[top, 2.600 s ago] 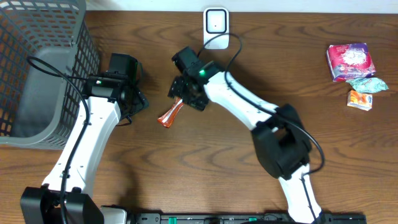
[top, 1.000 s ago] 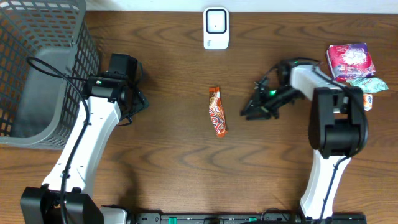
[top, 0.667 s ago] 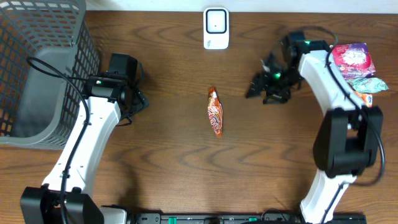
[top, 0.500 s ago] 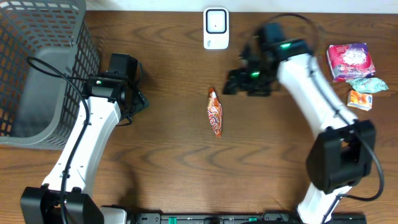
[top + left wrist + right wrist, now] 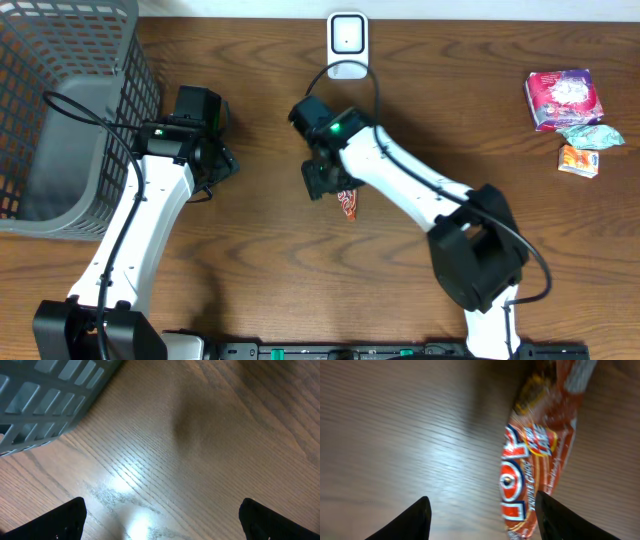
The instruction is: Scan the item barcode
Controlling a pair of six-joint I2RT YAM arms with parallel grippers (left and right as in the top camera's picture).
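The item, an orange-red snack wrapper [image 5: 348, 205] [image 5: 536, 455], lies flat on the wooden table below the white barcode scanner [image 5: 347, 45]. My right gripper [image 5: 326, 180] [image 5: 482, 520] hovers right over it, open. In the right wrist view the wrapper lies between the two fingers, close to the right fingertip [image 5: 562, 517] and well away from the left one. No barcode shows on the wrapper. My left gripper [image 5: 215, 160] [image 5: 480, 522] stands wide open over bare wood beside the basket, holding nothing.
A grey mesh basket [image 5: 60, 110] [image 5: 45, 390] fills the far left. A pink packet [image 5: 565, 98], a teal wrapper [image 5: 592, 136] and a small orange pack [image 5: 578, 161] lie at the far right. The right arm stretches across the table's middle.
The right arm swung from the right side of the table across to the middle and now sits over the wrapper, which has stayed lying on the table. The left arm has not moved.
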